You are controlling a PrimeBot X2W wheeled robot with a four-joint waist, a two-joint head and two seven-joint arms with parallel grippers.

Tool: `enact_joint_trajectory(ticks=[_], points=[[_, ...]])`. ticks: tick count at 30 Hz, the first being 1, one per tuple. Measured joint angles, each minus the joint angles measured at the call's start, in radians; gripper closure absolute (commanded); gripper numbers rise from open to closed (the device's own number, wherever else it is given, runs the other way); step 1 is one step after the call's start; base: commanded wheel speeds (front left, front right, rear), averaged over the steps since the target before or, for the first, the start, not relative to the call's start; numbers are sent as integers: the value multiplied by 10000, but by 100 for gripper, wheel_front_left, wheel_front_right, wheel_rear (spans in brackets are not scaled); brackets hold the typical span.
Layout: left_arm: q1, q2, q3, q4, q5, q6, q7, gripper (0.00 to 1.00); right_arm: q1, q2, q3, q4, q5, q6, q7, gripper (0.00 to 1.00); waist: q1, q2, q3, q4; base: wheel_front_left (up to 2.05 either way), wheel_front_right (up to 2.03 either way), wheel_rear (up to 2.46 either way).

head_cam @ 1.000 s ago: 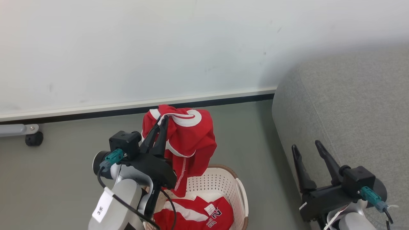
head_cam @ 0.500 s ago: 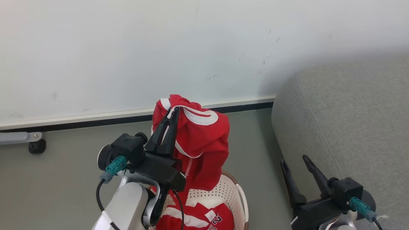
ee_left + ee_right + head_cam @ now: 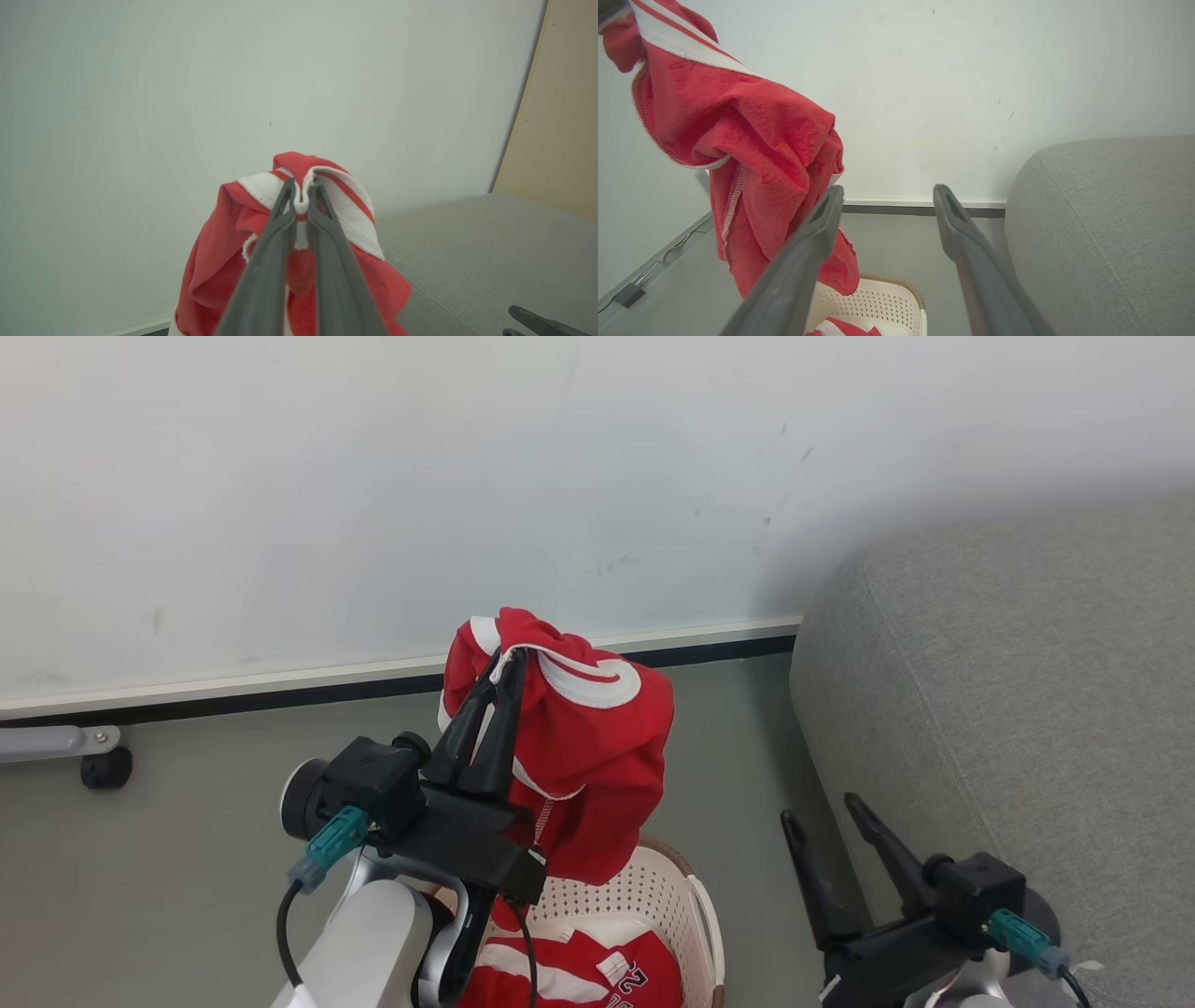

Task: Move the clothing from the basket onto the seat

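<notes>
A numbered jersey [image 3: 569, 975] lies in the basket [image 3: 658, 887]. A red striped garment [image 3: 597, 756] is pinched by the left gripper [image 3: 502, 663]; the right gripper [image 3: 820, 806] is held wide, empty. The hanging hem should be lifted clear before being swung to the seat [image 3: 1008, 691].

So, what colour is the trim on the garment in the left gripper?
The trim is white with a red stripe; left wrist view.
</notes>
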Motion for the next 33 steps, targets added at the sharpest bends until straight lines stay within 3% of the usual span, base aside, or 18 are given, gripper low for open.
enact_joint_trajectory(ticks=[8,16,28,29,31,33], points=[[15,-13,-232,-238,27,71,222,100,-523,276,443,-111,-6,297,165,0,0,1,31,83,0,0,0],[-4,-67,-543,-383,217,29,437,100,-1441,711,1289,111,-82,853,470,0,1,0,76,300,0,0,0],[-24,-113,-974,-957,274,-13,610,100,-2802,970,1965,1302,-105,1139,849,0,0,1,165,539,0,0,0],[-24,-121,-1035,-1018,276,-13,610,100,-2902,984,2008,1448,-105,1145,857,10,1,0,174,551,0,0,0],[-23,-144,-1110,-1078,284,-13,616,100,-3053,1007,2050,1661,-92,1151,857,100,1,1,190,575,0,0,0],[-23,-155,-1145,-1131,284,-15,669,100,-3173,1022,2090,1856,-58,1181,857,100,1,1,206,599,0,0,0]])
